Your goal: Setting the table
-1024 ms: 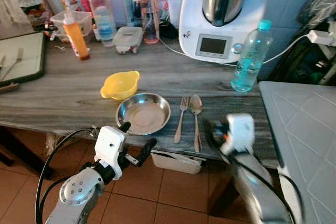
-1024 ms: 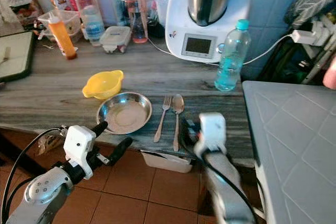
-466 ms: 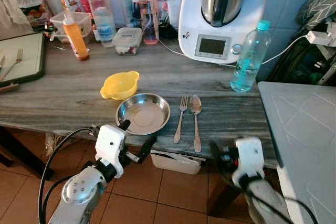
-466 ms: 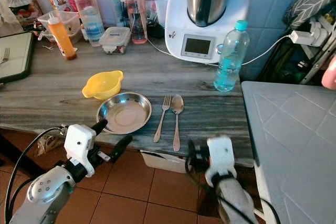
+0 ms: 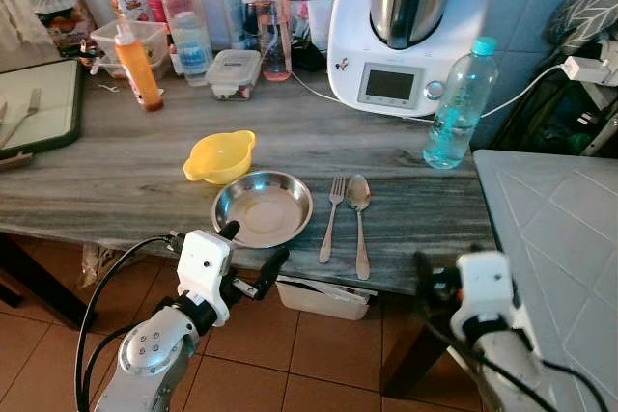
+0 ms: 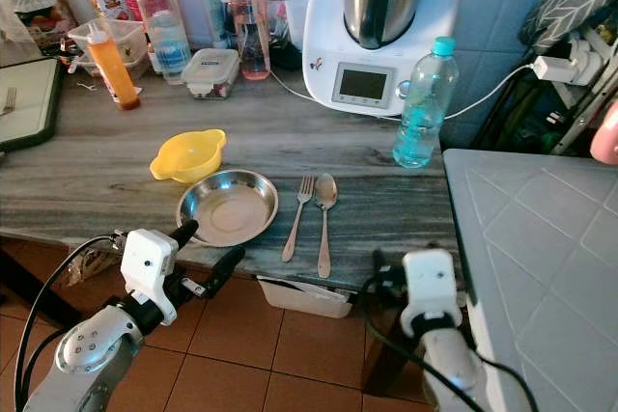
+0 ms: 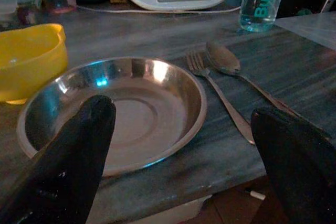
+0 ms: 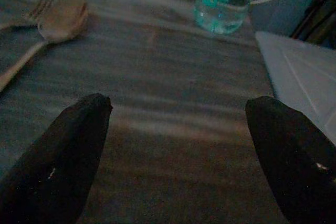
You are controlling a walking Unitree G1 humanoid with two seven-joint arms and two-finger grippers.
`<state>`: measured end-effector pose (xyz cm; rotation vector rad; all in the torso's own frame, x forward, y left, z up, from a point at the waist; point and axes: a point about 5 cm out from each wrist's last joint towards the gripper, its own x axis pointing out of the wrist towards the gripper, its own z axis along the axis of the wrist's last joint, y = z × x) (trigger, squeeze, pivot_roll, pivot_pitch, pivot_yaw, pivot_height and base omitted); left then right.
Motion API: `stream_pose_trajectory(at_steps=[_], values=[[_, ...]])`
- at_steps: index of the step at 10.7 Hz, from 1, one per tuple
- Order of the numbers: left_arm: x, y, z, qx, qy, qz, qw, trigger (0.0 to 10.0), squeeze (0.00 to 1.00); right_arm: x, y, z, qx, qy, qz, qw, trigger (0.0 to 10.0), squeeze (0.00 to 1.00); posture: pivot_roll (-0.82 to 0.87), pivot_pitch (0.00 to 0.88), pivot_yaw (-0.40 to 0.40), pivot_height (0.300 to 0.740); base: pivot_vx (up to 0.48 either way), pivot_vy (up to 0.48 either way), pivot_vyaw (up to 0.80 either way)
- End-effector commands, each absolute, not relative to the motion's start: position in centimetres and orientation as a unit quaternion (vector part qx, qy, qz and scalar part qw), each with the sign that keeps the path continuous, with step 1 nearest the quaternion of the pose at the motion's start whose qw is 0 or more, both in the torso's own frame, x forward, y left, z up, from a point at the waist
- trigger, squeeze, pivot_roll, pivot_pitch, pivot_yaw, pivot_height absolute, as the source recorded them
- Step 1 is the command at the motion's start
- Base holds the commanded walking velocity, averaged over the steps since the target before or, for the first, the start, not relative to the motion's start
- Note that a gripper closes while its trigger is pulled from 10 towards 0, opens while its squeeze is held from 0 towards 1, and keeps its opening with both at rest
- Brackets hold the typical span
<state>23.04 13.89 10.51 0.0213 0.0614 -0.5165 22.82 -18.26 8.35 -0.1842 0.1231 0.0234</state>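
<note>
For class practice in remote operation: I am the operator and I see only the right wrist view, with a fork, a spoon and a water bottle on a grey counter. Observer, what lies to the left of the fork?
Observer: A steel plate lies just left of the fork, near the counter's front edge.
Operator: Is anything behind that plate?
Observer: Yes, a yellow bowl sits behind it, toward the wall and touching its rim.
Operator: Where is the left pincer?
Observer: The left pincer hovers open at the counter's front edge, in front of the plate and holding nothing.
Operator: What stands behind the bottle?
Observer: A white kitchen machine with a steel jug stands behind and to the left of the bottle.
</note>
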Motion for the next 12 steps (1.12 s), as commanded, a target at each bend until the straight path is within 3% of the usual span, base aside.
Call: stream_pose_trajectory(at_steps=[1,5,9,10,11,12], values=[[23.1,13.9,10.3,0.019,0.033,-0.259,0.965,10.0,0.0,23.2,-18.1,9.2,-0.094,0.042,0.01,0.995,10.0,1.0,0.09,0.007,0.031,0.74,0.0,0.0,0.0],[22.9,13.9,10.5,0.01,0.028,-0.265,0.964,10.0,0.0,23.7,-17.4,10.1,-0.079,0.025,0.031,0.996,10.0,1.0,0.09,0.0,0.024,0.74,0.0,0.0,0.0],[22.2,15.6,10.3,0.034,0.03,-0.18,0.983,10.0,0.0,23.5,-16.7,10.3,-0.071,0.017,0.045,0.996,10.0,1.0,0.1,0.0,0.021,0.74,0.0,0.0,0.0],[22.3,16.1,10.6,0.033,0.028,-0.168,0.985,10.0,0.0,23.8,-16.7,10.3,-0.073,0.017,0.041,0.996,10.0,0.96,0.1,0.0,0.014,0.74,0.0,0.0,0.0],[21.8,16.4,10.3,0.025,0.044,-0.177,0.983,10.0,0.0,24.3,-16.7,10.4,-0.075,0.014,0.042,0.996,10.0,0.05,0.11,0.0,0.009,0.74,0.0,0.0,0.0],[21.9,17.1,10.1,0.037,0.05,-0.157,0.986,10.0,0.0,24.6,-16.8,10.5,-0.072,0.013,0.04,0.996,10.0,0.0,0.11,0.0,0.007,0.74,0.0,0.0,0.0]])
